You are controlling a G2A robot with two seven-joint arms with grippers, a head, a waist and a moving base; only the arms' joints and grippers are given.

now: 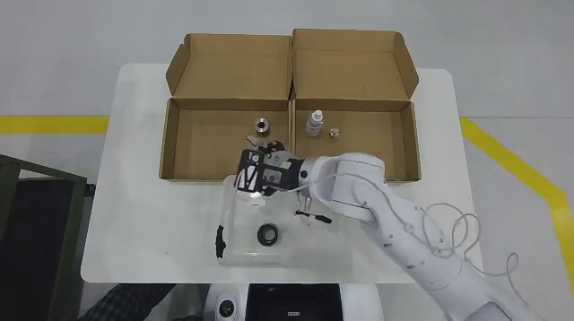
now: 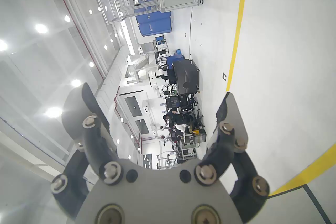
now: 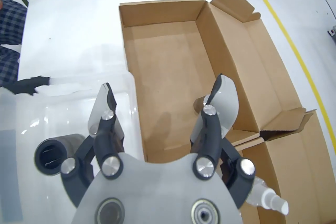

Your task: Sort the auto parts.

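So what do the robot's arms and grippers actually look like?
The right arm is glossy white with rounded, jointed shells and a thin pale cable looping beside it. The right gripper and left gripper match: a grey metal disc, black linkages with silver bolts, and two curved silvery fingers lined with black ridged pads.

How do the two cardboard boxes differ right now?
The left box holds one metal cylinder; the right box holds a white bottle and a small metal piece. The open right tool is over the left box's near wall, not the right box's. Both are brown cardboard with lids open.
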